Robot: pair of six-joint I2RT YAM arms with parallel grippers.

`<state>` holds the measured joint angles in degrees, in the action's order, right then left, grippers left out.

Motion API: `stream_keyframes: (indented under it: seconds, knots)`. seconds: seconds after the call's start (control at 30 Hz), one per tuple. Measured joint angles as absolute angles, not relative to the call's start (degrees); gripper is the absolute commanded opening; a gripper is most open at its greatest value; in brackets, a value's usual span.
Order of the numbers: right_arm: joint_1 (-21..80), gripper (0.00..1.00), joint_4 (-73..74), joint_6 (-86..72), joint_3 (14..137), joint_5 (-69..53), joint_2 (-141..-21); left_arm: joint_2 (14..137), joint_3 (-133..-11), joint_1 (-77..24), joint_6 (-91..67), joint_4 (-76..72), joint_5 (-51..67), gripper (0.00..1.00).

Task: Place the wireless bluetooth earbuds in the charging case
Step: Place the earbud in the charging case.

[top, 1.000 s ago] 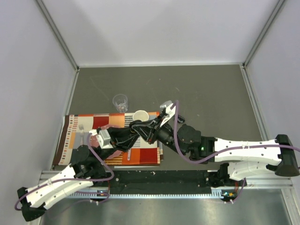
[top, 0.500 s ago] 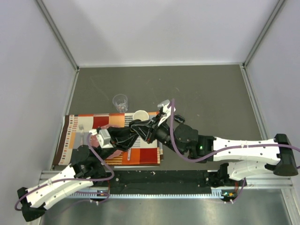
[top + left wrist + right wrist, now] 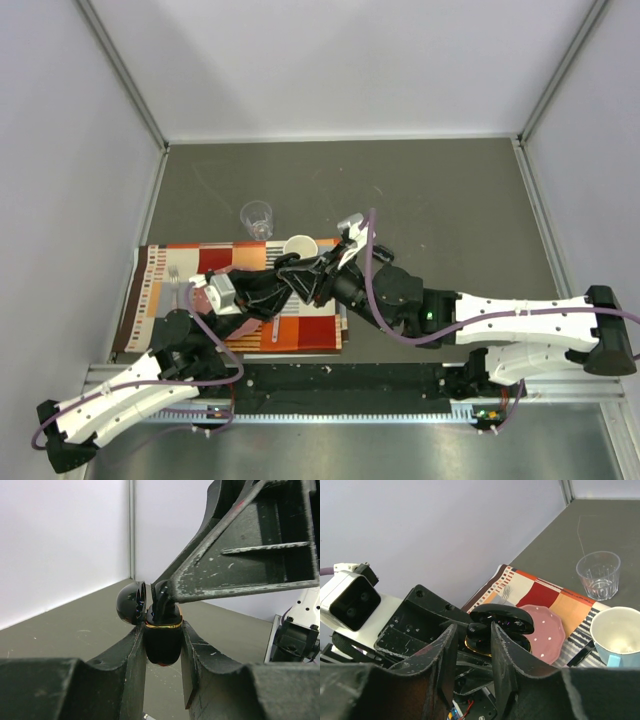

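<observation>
The charging case is black with a gold rim, and my left gripper is shut on its lower body. Its lid hangs open to the left. One black earbud stands in the top of the case. In the right wrist view that earbud sits between the fingers of my right gripper, which is open: the right finger is against it and the left finger stands apart. Both grippers meet above the placemat beside the white mug. No other earbuds show.
A clear glass stands on the grey table behind the placemat. A pink dotted plate lies on the mat under the case, next to the mug. A fork lies at the mat's far end. Walls close in on three sides.
My right gripper's jaws have widened around the earbud. The left gripper holds the case as before.
</observation>
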<state>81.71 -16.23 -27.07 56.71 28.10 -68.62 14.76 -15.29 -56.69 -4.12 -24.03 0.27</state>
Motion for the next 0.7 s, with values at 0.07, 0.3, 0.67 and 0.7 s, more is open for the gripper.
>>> stream_keyframes:
  seconds: [0.07, 0.3, 0.67, 0.7]
  knots:
    - [81.8, 0.36, -16.3, -27.2, 56.7, 27.7, -68.6, 14.8, -15.3, -56.7, -4.2, -24.0, 0.2, 0.0]
    - [81.9, 0.4, -16.2, -27.3, 56.7, 27.1, -68.6, 14.8, -15.3, -56.7, -4.4, -24.0, 0.1, 0.0]
    - [82.0, 0.23, -15.5, -28.2, 56.7, 27.9, -68.1, 14.7, -15.3, -56.7, -4.4, -24.4, 0.2, 0.0]
    - [82.0, 0.23, -15.3, -28.3, 56.7, 28.4, -67.9, 14.7, -15.3, -56.7, -4.4, -24.7, 0.3, 0.0]
